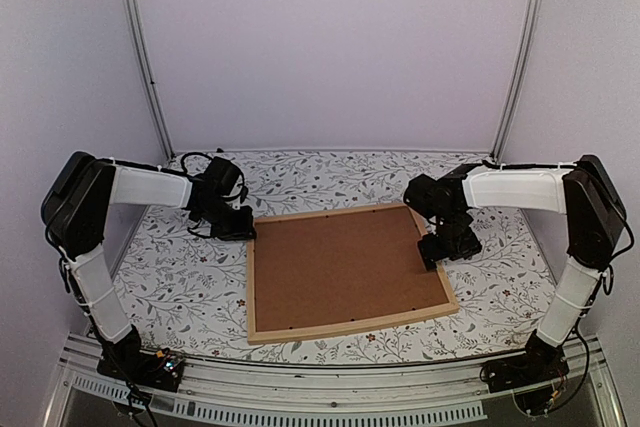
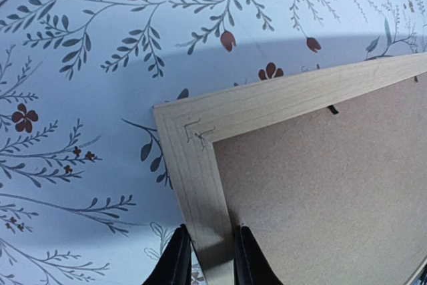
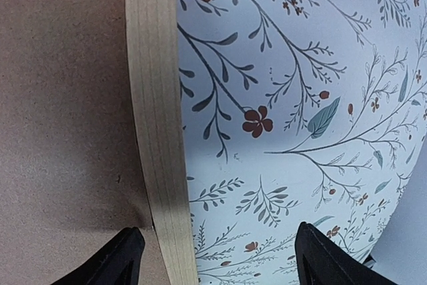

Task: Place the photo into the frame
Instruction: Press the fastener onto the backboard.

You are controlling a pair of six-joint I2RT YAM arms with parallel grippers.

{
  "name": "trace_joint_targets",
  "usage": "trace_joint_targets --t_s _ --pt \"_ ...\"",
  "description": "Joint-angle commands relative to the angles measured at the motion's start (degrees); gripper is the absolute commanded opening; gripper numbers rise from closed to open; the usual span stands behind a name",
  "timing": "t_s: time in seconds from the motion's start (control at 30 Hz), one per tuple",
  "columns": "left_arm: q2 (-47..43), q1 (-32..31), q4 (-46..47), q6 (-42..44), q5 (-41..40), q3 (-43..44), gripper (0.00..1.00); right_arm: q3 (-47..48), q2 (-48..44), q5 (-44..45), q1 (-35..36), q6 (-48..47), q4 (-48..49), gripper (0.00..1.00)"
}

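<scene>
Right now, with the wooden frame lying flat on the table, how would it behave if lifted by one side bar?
Probably stiff: the frame has straight bars and what look like stapled corners. Gripped on one thin bar, as the left gripper pinches it, so wide a rectangle would likely swing or twist. Pushed, it should slide flat; nothing about it could roll.

Left wrist view: frame (image 2: 199, 185) runs off the right and bottom edges, and only the tips of the left fingers (image 2: 179, 261) show. Right wrist view: right fingers (image 3: 123, 258) likewise cropped. Anything beneath the backing board (image 1: 340, 267) is hidden.
</scene>
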Motion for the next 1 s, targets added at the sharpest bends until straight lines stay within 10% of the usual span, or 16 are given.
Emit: trace_joint_targets --t_s 0.0,0.23,0.97 --pt "2.0 -0.1 -0.5 2.7 0.1 -0.5 0.19 -0.4 -0.2 1.6 0.3 1.3 -0.2 0.85" --pt "2.0 -0.2 -0.5 2.8 0.2 -0.4 0.19 -1.6 -2.0 3.2 -0.2 1.9 -1.0 0.99" --pt "2.3 -0.2 -0.2 2.9 0.2 -0.6 0.19 -3.3 -3.8 2.8 -3.9 0.4 1.3 0.99"
